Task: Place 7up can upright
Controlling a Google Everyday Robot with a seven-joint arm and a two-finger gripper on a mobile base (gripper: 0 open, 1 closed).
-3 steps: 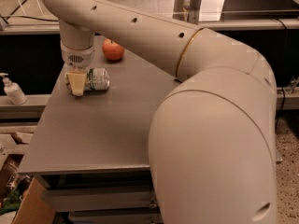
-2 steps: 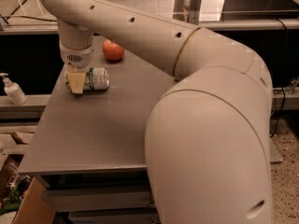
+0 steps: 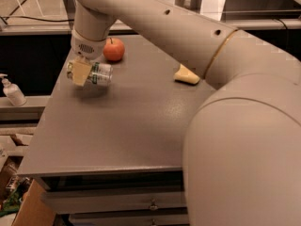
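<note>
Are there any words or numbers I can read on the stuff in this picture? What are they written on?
No text can be read here.
7up can, held sideways in the gripper above the far left part of the table: a green band and a logo patch show, but the letters are too blurred to read.
Pump bottle left of the table: no readable label.
Apple: no writing.

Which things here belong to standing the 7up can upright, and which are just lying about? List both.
For the job: 7up can, tipped on its side at the back left of the table; gripper, at the can's left end.
Lying about: red apple behind the can; yellow wedge by the arm; pump bottle left of the table.
</note>
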